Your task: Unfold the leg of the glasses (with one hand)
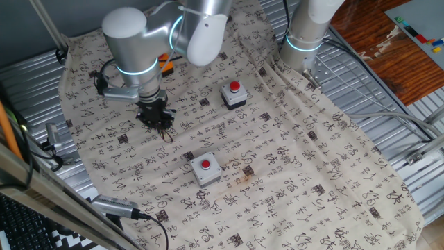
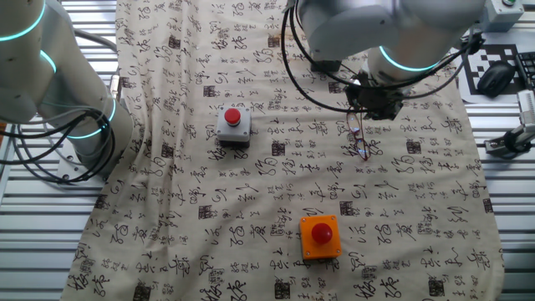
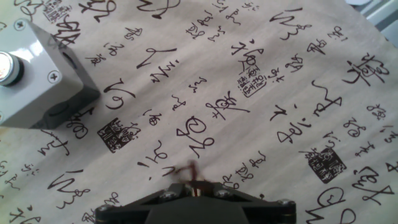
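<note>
The glasses (image 1: 166,132) are a thin reddish-brown wire frame that dangles just under my gripper (image 1: 158,122), close to the calligraphy cloth (image 1: 277,173). In the other fixed view the glasses (image 2: 361,144) hang below the gripper (image 2: 366,117), lower end near the cloth. The hand view shows only a small reddish-brown piece of the glasses (image 3: 191,170) sticking out between the gripper (image 3: 196,185) fingers, which are closed tight on it. The lenses are hidden there.
Two grey button boxes with red buttons (image 1: 234,95) (image 1: 205,169) stand right of and in front of the gripper. An orange button box (image 2: 320,237) sits on the cloth. A second arm's base (image 1: 309,31) stands at the cloth's edge. Ribbed metal table (image 1: 388,132) surrounds the cloth.
</note>
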